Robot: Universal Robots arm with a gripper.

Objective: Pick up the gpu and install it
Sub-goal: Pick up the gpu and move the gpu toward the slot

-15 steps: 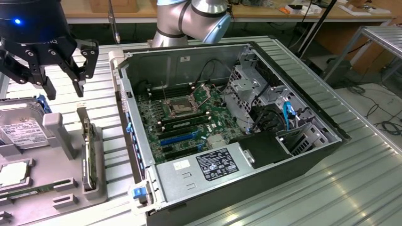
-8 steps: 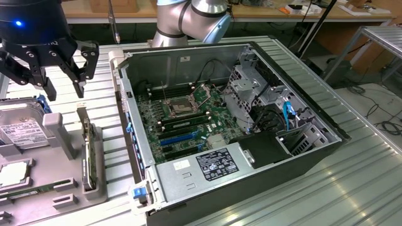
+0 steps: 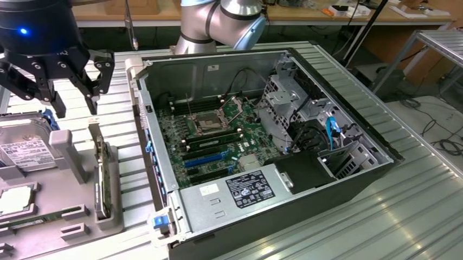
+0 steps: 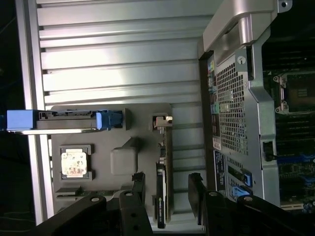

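The gpu (image 3: pixel 102 179) stands on its edge in a slot of the grey holder (image 3: pixel 72 162), at the exterior view's left beside the open computer case (image 3: pixel 217 200). My gripper (image 3: pixel 75 105) hangs above the holder's far end, open and holding nothing. Looking down in the wrist view, the gpu (image 4: pixel 162 182) is a thin dark card with a silver bracket end. It runs between my spread black fingers (image 4: pixel 139 184), and my gripper (image 4: pixel 167 178) is well above it. The case's motherboard (image 3: pixel 217 135) lies exposed, with blue slots (image 3: pixel 206 158) near its front.
The holder also carries a hard drive (image 3: pixel 21 151) with blue rails (image 4: pixel 19 120) and a processor chip (image 4: pixel 74 163). The case wall (image 4: pixel 231 98) rises close beside the holder. A power supply (image 3: pixel 239 192) and drive cages (image 3: pixel 289 97) fill the case's sides. The table is ribbed metal (image 3: pixel 405 206).
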